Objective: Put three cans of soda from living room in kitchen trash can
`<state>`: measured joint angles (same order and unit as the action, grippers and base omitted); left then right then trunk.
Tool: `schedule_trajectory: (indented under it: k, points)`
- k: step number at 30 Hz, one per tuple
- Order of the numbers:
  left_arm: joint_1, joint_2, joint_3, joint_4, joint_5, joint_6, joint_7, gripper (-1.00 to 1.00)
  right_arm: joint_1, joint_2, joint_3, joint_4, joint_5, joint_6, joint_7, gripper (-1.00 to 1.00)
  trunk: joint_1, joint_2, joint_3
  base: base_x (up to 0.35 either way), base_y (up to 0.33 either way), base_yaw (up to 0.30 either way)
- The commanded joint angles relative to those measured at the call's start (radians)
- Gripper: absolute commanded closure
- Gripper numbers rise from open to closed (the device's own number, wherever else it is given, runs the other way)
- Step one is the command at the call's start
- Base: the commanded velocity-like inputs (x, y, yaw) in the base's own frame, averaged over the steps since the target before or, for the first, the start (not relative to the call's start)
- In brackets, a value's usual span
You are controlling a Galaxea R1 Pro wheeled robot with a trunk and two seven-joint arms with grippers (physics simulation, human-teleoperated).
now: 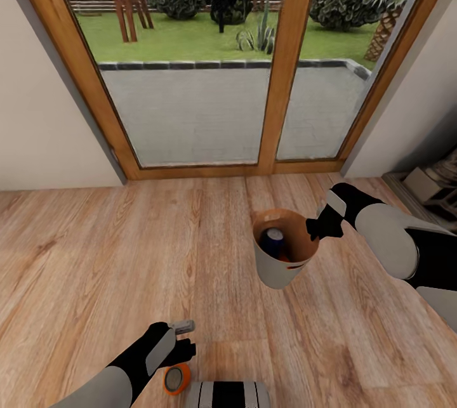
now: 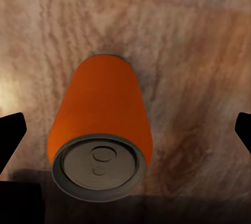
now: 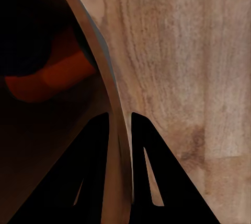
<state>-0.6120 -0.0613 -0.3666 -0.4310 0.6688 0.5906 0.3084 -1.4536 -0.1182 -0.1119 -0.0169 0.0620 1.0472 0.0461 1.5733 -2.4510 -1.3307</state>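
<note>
One orange can point(image 2: 99, 125) upright on floor between wide-open left pincer point(image 2: 125, 145), right pincer point(image 3: 119, 166) clamping bin rim point(image 3: 104, 88)

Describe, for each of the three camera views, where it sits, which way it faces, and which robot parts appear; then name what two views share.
Head view: atop the robot, facing forward and down at glass doors and floor; both arms show.
Left wrist view: above the left claw, facing the floor and a standing orange can.
Right wrist view: behind the right claw, pinching the trash can rim.
Shared: head and left wrist views show that orange can.
</note>
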Motion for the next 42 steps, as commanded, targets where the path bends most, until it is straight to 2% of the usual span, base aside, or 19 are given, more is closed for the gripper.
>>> schedule_trajectory:
  k: [1, 24, 42]
  points:
    - [0.000, 0.000, 0.000, 0.001, 0.000, 0.000, 0.000, -1.00, 0.000, 0.000, -0.020, 0.000, -0.024, 0.000, 0.005, 1.00, 0.000, 0.000, 0.000, 0.000, 0.000, 0.000]
    - [0.001, 0.000, 0.000, 0.005, 0.002, -0.010, 0.001, -1.00, -0.001, -0.001, -0.020, -0.002, -0.024, 0.000, 0.005, 1.00, 0.000, 0.000, 0.000, 0.000, 0.000, 0.000]
    - [0.006, -0.001, 0.000, 0.042, -0.003, -0.040, 0.001, -1.00, 0.001, -0.002, -0.019, 0.000, -0.023, 0.000, 0.005, 1.00, 0.000, 0.000, 0.000, 0.000, 0.000, 0.000]
